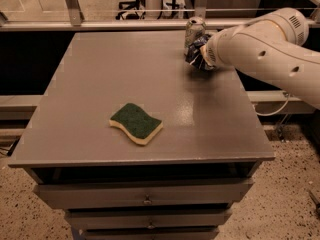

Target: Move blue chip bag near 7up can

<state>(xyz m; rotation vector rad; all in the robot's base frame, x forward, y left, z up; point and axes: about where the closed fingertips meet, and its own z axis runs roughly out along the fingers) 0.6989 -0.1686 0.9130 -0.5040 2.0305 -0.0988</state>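
Observation:
The 7up can (pixel 194 30) stands upright near the far right of the grey table (pixel 125 69). The blue chip bag (pixel 195 53) shows as a dark crinkly patch right in front of the can, at its base, partly hidden by my arm. My gripper (pixel 203 58) is at the bag, mostly covered by the white wrist (pixel 225 46) that reaches in from the right.
A green-and-yellow sponge (pixel 136 123) lies on the near middle of the table. Drawers (pixel 145 196) sit under the tabletop. A rail and window frame (pixel 125 24) run behind the far edge. A cable (pixel 280 104) hangs at the right.

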